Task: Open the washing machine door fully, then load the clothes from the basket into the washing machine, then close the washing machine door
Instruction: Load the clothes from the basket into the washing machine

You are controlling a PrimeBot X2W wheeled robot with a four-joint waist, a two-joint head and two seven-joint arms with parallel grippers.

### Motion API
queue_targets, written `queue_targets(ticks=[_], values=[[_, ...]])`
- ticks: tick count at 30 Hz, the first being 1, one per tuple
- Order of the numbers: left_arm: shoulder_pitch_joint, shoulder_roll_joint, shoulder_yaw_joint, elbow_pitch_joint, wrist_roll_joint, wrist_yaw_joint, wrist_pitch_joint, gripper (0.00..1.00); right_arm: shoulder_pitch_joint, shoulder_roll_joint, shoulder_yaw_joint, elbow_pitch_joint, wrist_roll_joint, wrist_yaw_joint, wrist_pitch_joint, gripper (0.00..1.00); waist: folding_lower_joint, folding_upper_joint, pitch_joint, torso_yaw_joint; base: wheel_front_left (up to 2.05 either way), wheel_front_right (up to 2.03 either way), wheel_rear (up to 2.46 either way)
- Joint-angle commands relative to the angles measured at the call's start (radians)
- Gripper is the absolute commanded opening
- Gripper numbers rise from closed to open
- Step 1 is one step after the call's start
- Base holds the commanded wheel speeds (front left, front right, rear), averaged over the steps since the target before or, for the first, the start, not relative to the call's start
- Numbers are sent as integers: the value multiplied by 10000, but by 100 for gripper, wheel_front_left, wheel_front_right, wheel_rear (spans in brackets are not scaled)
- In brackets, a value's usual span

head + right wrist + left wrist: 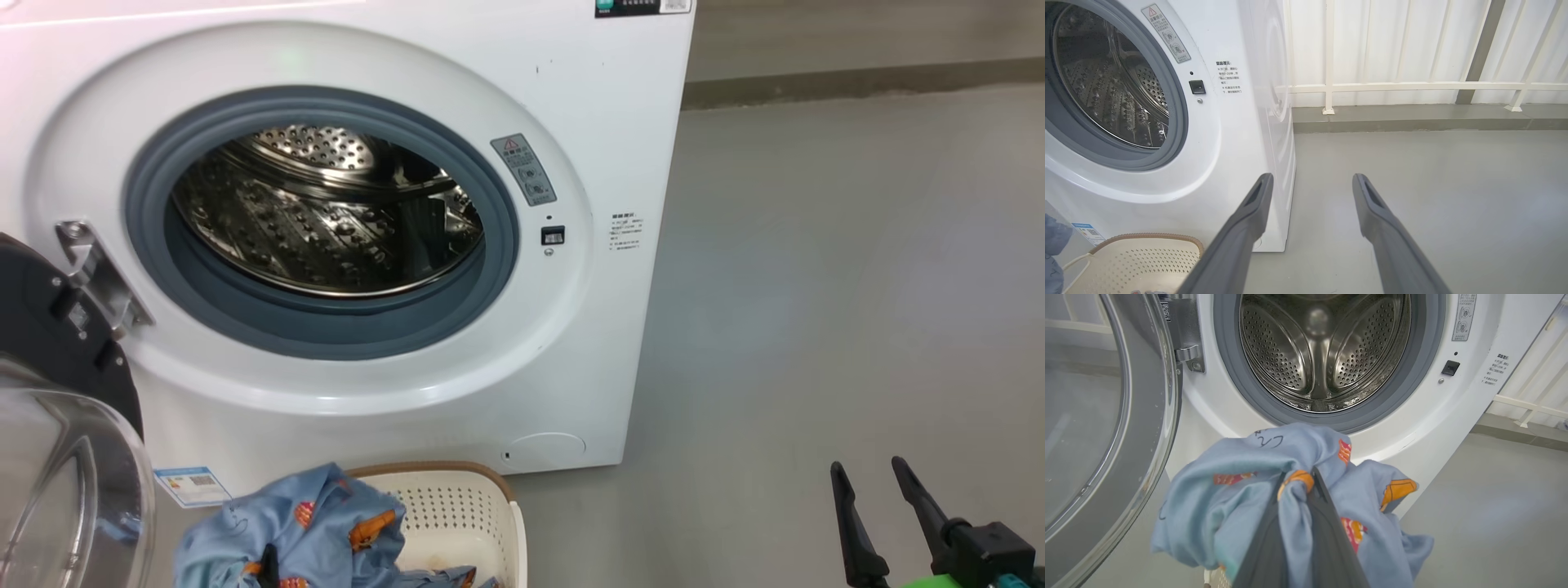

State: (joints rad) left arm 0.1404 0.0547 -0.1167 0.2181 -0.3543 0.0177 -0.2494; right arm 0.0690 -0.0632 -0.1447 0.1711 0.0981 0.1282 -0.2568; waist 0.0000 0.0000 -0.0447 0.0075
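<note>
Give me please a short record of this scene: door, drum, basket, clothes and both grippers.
washing machine door: swung open, hinged on the left
drum: no clothes visible inside
basket: on the floor before the washing machine
left gripper: shut on the clothes
clothes: light blue printed bundle, over the basket's left part, not yet in the drum
right gripper: open, holding nothing, over bare floor

— What has the left gripper [1298, 477] got?
— The clothes [1237, 457]: blue cloth with orange figures, pinched between its two dark fingers [1331, 547] and draped over them.
— And beyond that?
— The washing machine [1208, 404], with its steel drum [1323, 347] ringed by the grey gasket [1231, 371]. The washing machine door [1139, 428] stands swung open at the view's left, on its hinge [1186, 355].
</note>
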Motion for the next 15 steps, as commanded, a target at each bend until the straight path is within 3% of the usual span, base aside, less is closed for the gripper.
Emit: queue_targets(ticks=[1,15], values=[[-159,-8,354,-388,82,97,-124,0,-1,-155,209,-237,-16,25,-49,100,0,0,-136,60,0,0,0],[208,-27,336,-776,68,199,-124,0,23,-249,414,-191,10,25,-49,100,0,0,-337,21,0,0,0]])
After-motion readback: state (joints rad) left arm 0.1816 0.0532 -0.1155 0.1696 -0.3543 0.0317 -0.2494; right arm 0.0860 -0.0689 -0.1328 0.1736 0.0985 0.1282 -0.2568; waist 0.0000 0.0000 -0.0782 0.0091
